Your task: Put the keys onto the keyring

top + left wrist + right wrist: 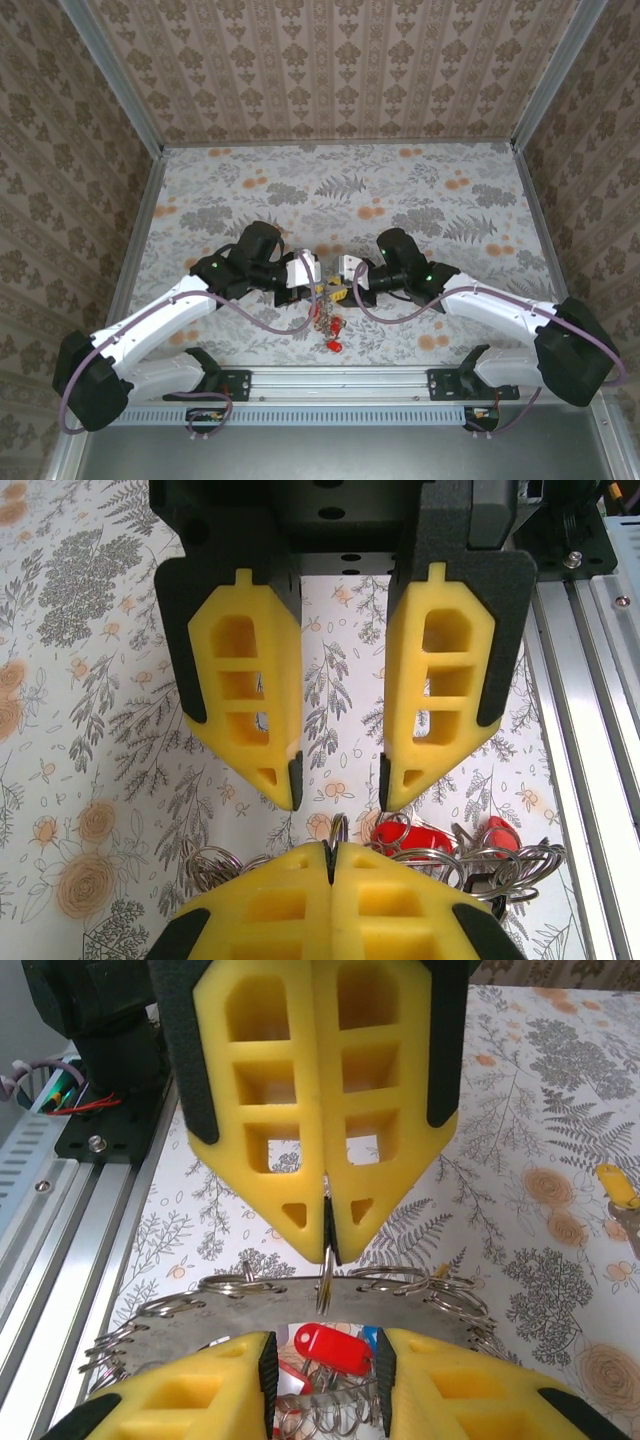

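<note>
The keyring (pixel 180 1312) is a wide flat silver band strung with several small split rings. My left gripper (pixel 331 848) is shut on one of those small rings and holds the keyring up; its yellow fingers also show from the front (pixel 270 1140). My right gripper (pixel 325 1355) faces it, open, with its fingertips level with the band and nothing pinched. A red-headed key (pixel 335 1345) hangs below, between the right fingertips. In the top view the bunch of keys (pixel 329 328) dangles under both grippers. A yellow-headed key (pixel 617 1185) lies apart on the table.
The aluminium rail (pixel 340 380) at the table's near edge runs just in front of the hanging keys. Patterned walls (pixel 330 70) enclose the floral tabletop (pixel 330 190) on three sides.
</note>
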Controlling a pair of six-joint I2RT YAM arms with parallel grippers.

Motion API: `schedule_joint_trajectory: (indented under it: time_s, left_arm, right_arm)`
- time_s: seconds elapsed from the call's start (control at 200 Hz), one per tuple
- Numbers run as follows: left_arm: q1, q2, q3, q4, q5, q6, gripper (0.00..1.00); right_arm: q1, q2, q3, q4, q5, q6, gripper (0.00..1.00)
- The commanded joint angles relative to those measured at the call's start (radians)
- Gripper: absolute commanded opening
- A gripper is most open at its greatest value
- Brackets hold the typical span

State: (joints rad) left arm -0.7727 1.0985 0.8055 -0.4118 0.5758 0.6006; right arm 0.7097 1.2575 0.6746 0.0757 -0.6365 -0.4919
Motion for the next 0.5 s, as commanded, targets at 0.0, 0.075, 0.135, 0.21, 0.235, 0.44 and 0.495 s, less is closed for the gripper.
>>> schedule_joint_trajectory:
  time_s: [0.0,0.075,0.135,0.21,0.235,0.44,0.495]
  left_arm:
    - [-0.006,-0.006,0.031,0.043,0.029,-0.011,0.00]
    - [-0.005,-0.005,0.028,0.048,0.033,-0.013,0.00]
    - [-0.005,-0.002,0.029,0.050,0.036,-0.013,0.00]
    - [-0.005,-0.002,0.030,0.052,0.036,-0.014,0.00]
    - [-0.006,-0.001,0.028,0.053,0.036,-0.013,0.00]
    - [-0.006,-0.002,0.027,0.062,0.046,-0.020,0.00]
    - [-0.005,-0.002,0.026,0.067,0.043,-0.022,0.00]
  right_arm:
    - [-0.001,0.018,0.029,0.052,-0.037,0.043,0.32]
    - [-0.002,0.024,0.032,0.067,-0.043,0.059,0.30]
    - [-0.002,0.026,0.033,0.085,-0.048,0.077,0.28]
    - [0.000,0.031,0.036,0.095,-0.049,0.091,0.27]
    - [0.000,0.033,0.038,0.094,-0.049,0.092,0.26]
    - [0.001,0.057,0.055,0.073,-0.050,0.084,0.21]
    - [0.000,0.064,0.061,0.068,-0.051,0.084,0.18]
